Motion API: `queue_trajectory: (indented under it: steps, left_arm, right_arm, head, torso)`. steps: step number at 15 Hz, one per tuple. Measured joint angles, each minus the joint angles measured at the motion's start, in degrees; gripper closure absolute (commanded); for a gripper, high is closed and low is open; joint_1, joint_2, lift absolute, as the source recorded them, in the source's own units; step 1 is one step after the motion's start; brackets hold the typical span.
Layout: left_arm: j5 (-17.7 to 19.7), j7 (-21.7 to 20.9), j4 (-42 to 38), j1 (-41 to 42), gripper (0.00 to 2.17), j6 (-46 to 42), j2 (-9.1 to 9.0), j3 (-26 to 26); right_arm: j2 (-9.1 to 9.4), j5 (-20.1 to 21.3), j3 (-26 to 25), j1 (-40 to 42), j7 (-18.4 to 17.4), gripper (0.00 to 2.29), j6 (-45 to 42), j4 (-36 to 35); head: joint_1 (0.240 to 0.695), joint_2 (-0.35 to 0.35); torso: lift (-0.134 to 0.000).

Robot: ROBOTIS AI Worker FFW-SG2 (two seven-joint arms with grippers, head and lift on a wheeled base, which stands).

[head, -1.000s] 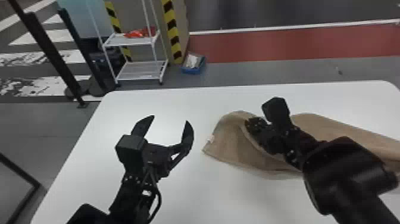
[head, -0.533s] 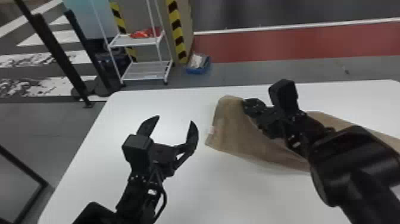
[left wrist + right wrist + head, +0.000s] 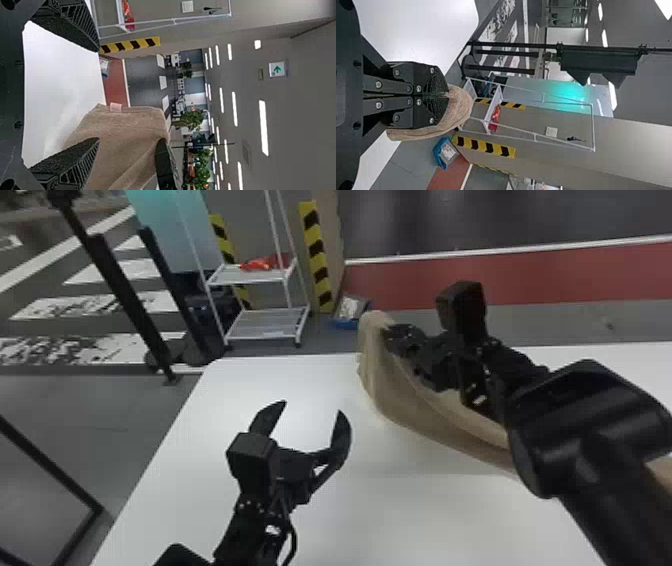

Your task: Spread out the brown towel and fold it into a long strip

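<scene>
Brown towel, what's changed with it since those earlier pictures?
The right tool, shut on the brown towel, has raised the held end higher above the table and moved it somewhat left. That end now rises past the table's far edge. The left tool stayed open over the table.

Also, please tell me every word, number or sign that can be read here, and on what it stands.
No word, brand or number can be read.
White sign in the background: a green arrow, no legible letters.
Pale tag on the brown towel: any print is too small to read.
White wall plate: nothing legible, too small.
</scene>
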Motion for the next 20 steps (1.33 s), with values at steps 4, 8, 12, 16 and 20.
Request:
queue_trajectory:
  steps: [4,8,12,16,20]
  left_arm:
    - [0.0,0.0,-0.2,0.0,0.08,0.2,0.23,0.2]
    - [0.0,0.0,0.3,-0.6,0.08,0.5,0.17,-0.4]
    - [0.0,0.1,0.7,-0.6,0.08,0.1,0.15,-0.3]
    - [0.0,0.1,0.9,-0.6,0.08,0.0,-0.08,-0.3]
    - [-0.1,0.1,1.3,-1.1,0.08,0.1,-0.21,-0.8]
  right_arm:
    - [0.37,-0.4,0.1,1.5,2.1,2.24,-0.6,1.2]
    - [-0.13,-0.2,-1.6,2.4,2.1,2.24,0.2,-0.2]
    - [-0.71,-1.1,-1.8,4.2,5.8,2.24,2.7,-5.3]
    - [-1.22,-1.4,-1.8,7.3,9.6,2.24,7.2,-11.2]
    - [-2.66,-3.2,-2.7,8.9,10.9,2.24,9.9,-16.1]
  head:
    - [0.656,0.288]
    - [0.66,0.269]
    - [0.66,0.28]
    - [0.671,0.299]
    - [0.677,0.299]
  torso:
    - [-0.125]
    - [-0.125]
    - [-0.125]
    - [-0.125]
    - [-0.125]
